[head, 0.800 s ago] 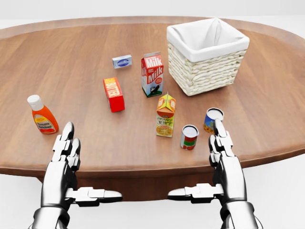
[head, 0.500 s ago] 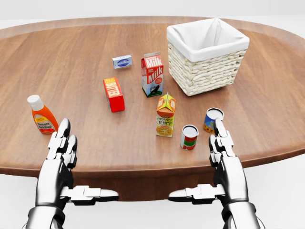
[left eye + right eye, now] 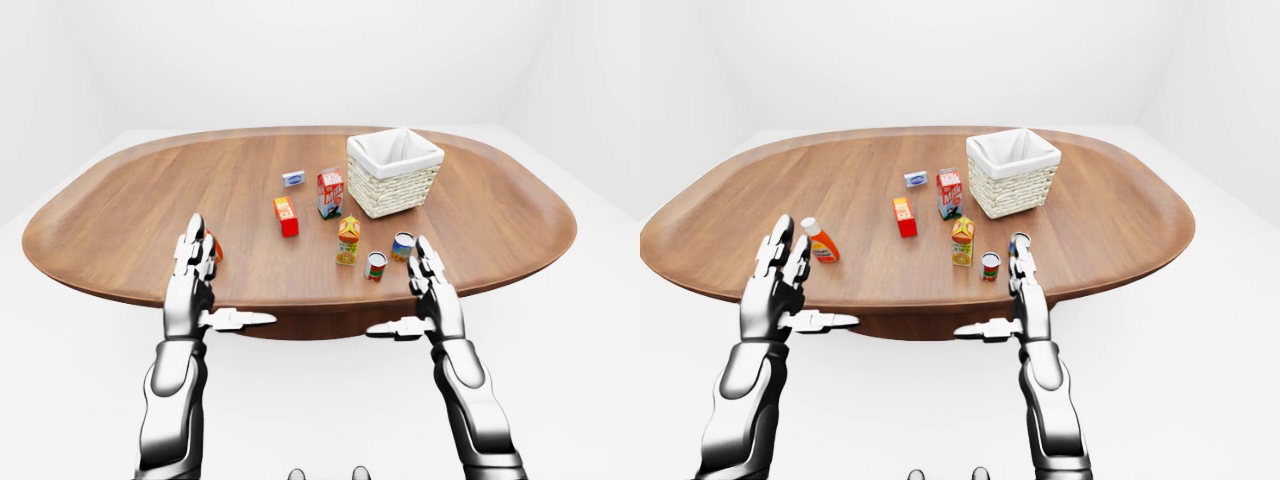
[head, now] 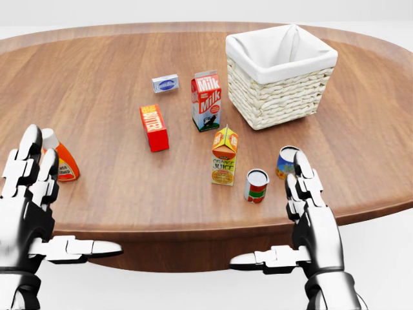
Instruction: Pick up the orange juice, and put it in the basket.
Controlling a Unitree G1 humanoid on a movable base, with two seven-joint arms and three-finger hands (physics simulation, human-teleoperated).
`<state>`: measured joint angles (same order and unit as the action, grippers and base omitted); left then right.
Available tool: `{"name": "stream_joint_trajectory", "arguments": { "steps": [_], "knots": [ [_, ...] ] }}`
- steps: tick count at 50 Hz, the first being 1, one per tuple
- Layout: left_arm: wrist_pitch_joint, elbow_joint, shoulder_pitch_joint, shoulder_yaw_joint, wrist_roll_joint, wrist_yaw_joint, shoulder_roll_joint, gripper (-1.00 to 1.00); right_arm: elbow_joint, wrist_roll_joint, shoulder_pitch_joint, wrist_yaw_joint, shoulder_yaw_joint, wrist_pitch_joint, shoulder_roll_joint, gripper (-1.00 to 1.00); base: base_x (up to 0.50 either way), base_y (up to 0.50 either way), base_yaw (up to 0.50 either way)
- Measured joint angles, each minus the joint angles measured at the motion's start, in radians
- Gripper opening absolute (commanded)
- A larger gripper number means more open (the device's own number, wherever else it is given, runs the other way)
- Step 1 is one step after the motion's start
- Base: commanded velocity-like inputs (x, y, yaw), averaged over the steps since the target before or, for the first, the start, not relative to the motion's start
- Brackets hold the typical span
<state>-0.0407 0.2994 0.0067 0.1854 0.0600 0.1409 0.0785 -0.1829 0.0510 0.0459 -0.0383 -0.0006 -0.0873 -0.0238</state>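
So the orange juice (image 4: 224,157) stands untouched below the basket (image 4: 281,90), nothing picked up yet, both the left hand (image 4: 29,213) and right hand (image 4: 310,216) spread and empty.

White left hand (image 4: 29,216) and right hand (image 4: 308,223), black-jointed segmented fingers, apparently three each.

The milk carton (image 4: 206,101), standing at the middle of the tabletop (image 4: 97,84) left of the basket, reads "Milk" twice in white on red. Nearer, the orange juice (image 4: 224,155) carton carries "ORANGE JUICE" on its lower panel. The bottle (image 4: 62,159) at the near left bears a yellowish label (two lines, seemingly "Tomato Sauce", though too blurred to be sure). Print on the red box (image 4: 153,127), the small blue box (image 4: 165,83) and both cans is illegible.
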Motion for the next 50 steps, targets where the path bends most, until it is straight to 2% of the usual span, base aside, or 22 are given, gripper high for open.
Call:
{"name": "stream_joint_trajectory", "arguments": {
  "steps": [11,25,28,36,50],
  "knots": [
    [0.031,-0.152,-0.01,-0.04,-0.005,-0.041,-0.02,1.0,0.067,-0.027,-0.027,-0.006,-0.023,0.028,0.005,1.0,0.0,0.0,0.0],
    [0.037,-0.195,-0.01,-0.055,-0.022,-0.052,-0.025,1.0,0.086,-0.035,-0.038,-0.006,-0.029,0.034,0.005,1.0,0.0,0.0,0.0],
    [0.02,-0.178,-0.009,-0.052,-0.028,-0.048,-0.022,1.0,0.079,-0.036,-0.039,-0.005,-0.03,0.029,0.005,1.0,0.0,0.0,0.0],
    [-0.045,-0.112,-0.009,-0.032,-0.047,-0.026,-0.008,1.0,0.04,-0.043,-0.042,-0.003,-0.029,0.005,0.005,1.0,0.0,0.0,0.0],
    [-0.047,-0.005,-0.012,0.039,-0.058,0.041,0.026,1.0,-0.089,-0.061,-0.038,-0.007,-0.023,0.0,0.004,1.0,0.0,0.0,0.0]
  ]
}}
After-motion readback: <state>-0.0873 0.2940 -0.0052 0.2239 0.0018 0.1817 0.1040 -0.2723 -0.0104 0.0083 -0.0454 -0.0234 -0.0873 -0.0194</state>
